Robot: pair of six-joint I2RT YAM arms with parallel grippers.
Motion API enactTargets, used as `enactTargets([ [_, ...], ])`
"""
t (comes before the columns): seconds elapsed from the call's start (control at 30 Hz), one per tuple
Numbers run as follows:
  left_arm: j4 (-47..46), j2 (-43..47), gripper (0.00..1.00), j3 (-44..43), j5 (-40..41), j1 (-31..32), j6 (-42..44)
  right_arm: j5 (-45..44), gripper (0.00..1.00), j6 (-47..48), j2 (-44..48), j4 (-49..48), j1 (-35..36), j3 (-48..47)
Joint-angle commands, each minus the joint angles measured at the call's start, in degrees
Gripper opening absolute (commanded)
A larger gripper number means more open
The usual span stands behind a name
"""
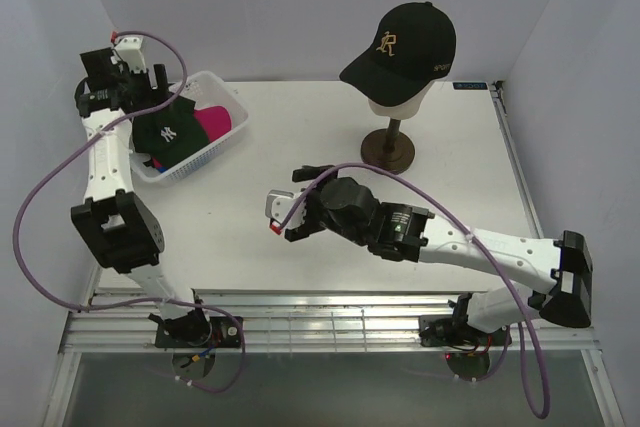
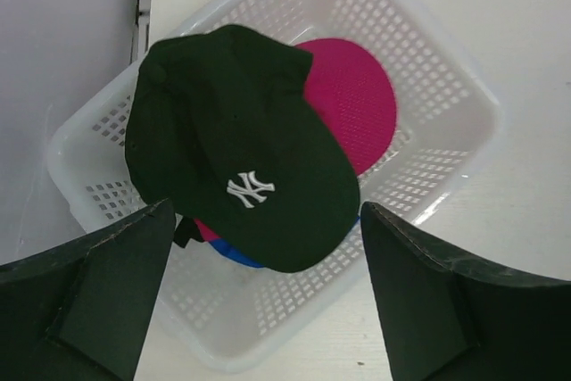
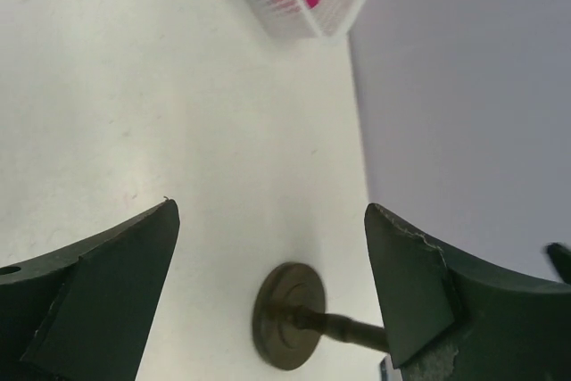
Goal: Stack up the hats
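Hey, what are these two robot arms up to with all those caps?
The arms are meant to stack the hats, and neither holds one yet. The left pincer hangs open above the white basket, where the dark green cap lies on top of the magenta cap, with a bit of the blue cap showing beneath. The black cap sits on the mannequin head at the back. The right pincer is open over the table, holding nothing.
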State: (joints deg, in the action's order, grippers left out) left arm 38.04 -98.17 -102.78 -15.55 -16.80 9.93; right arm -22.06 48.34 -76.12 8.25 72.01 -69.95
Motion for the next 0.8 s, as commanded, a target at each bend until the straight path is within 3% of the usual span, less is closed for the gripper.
enactTargets([
  [0.0, -3.3, -7.7, 0.95, 0.9, 5.9, 0.4, 3.2, 0.4, 0.9, -7.4, -0.9, -1.9, -0.1, 5.0],
  [0.27, -3.2, -26.9, 0.95, -19.6, 15.5, 0.4, 1.9, 0.7, 0.92, -12.6, -2.1, -4.4, -0.8, 10.2],
  [0.33, -3.7, -30.0, 0.91, -23.2, 17.9, 0.4, 1.0, 1.4, 0.93, -13.4, -2.4, -4.7, -1.1, 10.9],
  [0.37, -3.9, -30.7, 0.86, -23.6, 18.2, 0.4, 0.7, 1.4, 0.93, -13.7, -2.5, -4.9, -1.2, 11.2],
  [0.4, -4.4, -31.1, 0.67, -23.5, 17.7, 0.4, 0.3, 1.4, 0.93, -13.9, -2.7, -5.0, -1.3, 11.5],
  [0.5, -4.7, -30.9, 0.26, -20.6, 15.8, 0.4, -1.1, 1.1, 0.93, -14.1, -3.3, -5.1, -1.6, 11.8],
  [0.53, -5.1, -30.2, 0.07, -19.4, 15.6, 0.4, -1.5, 1.2, 0.94, -14.2, -3.4, -5.1, -1.7, 11.8],
  [0.77, -6.3, -19.6, 0.02, -14.6, 11.0, 0.4, -2.3, 0.5, 0.93, -14.1, -3.4, -5.0, -1.6, 9.8],
])
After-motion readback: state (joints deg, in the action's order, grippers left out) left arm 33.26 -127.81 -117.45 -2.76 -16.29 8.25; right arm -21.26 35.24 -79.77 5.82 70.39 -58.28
